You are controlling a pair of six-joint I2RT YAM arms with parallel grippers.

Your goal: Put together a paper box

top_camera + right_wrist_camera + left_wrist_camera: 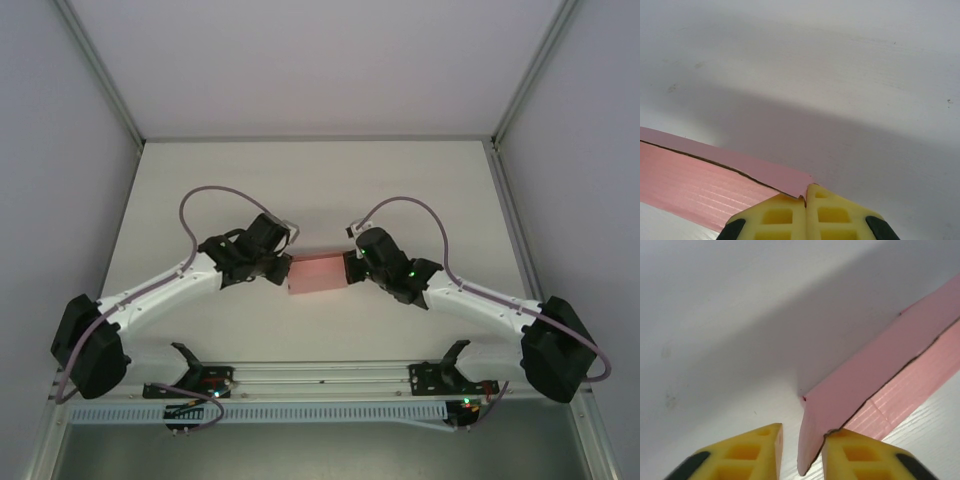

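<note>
The paper box (315,273) is a partly folded pink card piece held between the two arms at the middle of the table. My right gripper (350,268) is at its right end. In the right wrist view the yellow fingers (805,200) are pressed together, pinching a corner of the pink card (690,185). My left gripper (283,270) is at the box's left end. In the left wrist view its fingers (801,450) stand a narrow gap apart around an upright pink flap (812,440). The flap rests against the right finger, clear of the left one. The pink body (880,370) stretches away to the right.
The white table (320,190) is bare around the box. Grey walls and metal frame posts (105,75) bound it left, right and behind. A rail with cable ducting (320,385) runs along the near edge between the arm bases.
</note>
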